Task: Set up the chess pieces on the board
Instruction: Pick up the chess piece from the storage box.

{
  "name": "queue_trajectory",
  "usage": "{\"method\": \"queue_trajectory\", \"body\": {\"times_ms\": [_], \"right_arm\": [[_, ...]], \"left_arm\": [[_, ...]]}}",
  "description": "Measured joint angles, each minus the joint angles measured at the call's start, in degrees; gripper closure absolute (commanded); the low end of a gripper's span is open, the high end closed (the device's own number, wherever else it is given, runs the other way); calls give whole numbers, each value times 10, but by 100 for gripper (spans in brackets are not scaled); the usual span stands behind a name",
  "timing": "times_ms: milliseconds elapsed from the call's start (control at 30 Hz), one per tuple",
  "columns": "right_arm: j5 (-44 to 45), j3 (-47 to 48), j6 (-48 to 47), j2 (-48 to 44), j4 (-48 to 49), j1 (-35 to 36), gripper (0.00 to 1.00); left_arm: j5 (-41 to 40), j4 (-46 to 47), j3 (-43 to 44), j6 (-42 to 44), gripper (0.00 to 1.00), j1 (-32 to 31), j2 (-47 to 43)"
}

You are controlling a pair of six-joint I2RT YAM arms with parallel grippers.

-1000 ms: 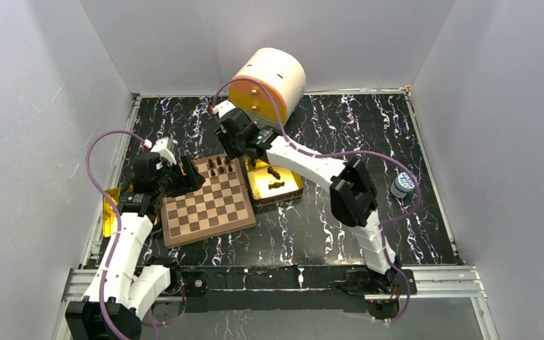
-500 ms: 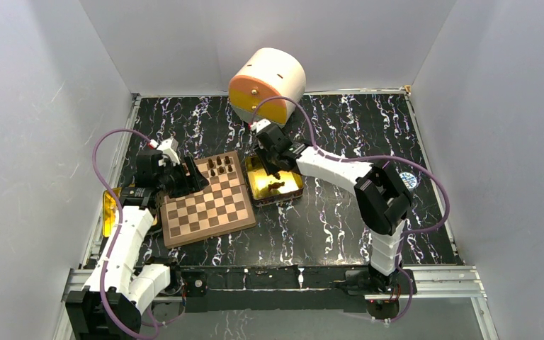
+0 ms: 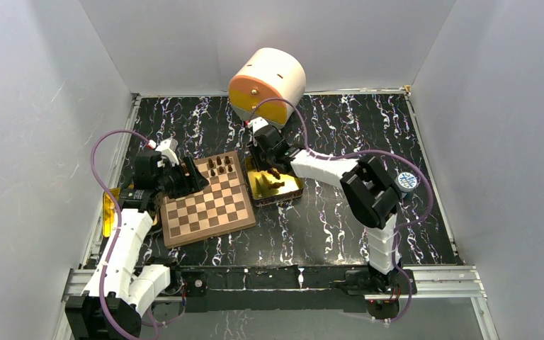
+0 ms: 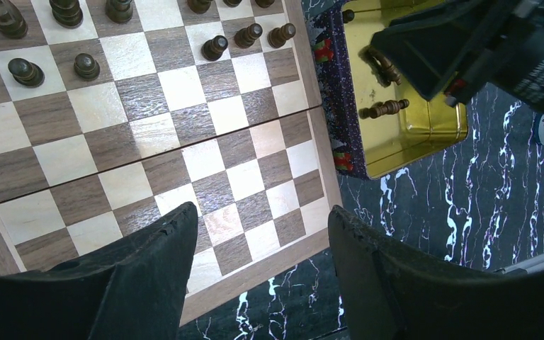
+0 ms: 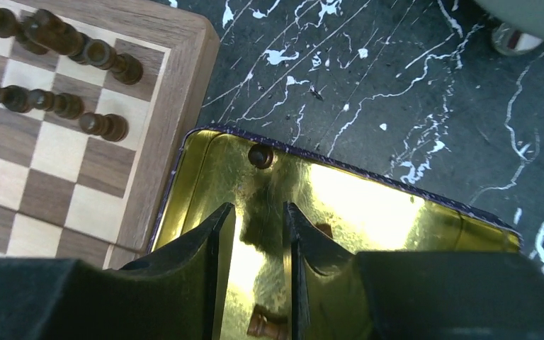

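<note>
Right wrist: barely parted, empty right jaws could knock the 12 o'clock piece [image 5: 260, 156] against the tin [image 5: 368, 205]; left jaws stand open.

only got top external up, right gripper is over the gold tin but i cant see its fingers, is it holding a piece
Observer: No. In the right wrist view the right gripper hangs over the gold tin, jaws a narrow gap apart, nothing between the tips.
Operator: any pieces under it
Observer: One chess piece lies on the tin floor, seen through the gap between the fingers. A rounded one sits against the tin's wall ahead of the fingertips.
Operator: and the left
Observer: The left wrist view shows the left gripper open and empty above the board, at the end away from the rows of pieces. The squares below it are bare.
</note>
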Motion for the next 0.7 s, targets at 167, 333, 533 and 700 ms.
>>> {"method": "queue_trajectory", "body": {"times_ms": [167, 333, 533, 700], "right_arm": [[-1, 14, 9, 43, 15, 0, 59], [-2, 22, 14, 63, 31, 2, 60], [3, 33, 16, 72, 44, 3, 60], [7, 45, 16, 78, 47, 3, 60]], "left_arm": [[0, 0, 0, 0, 35, 0, -6], [0, 0, 0, 0, 35, 0, -9], [0, -2, 0, 0, 35, 0, -9], [0, -7, 0, 0, 34, 0, -9]]}}
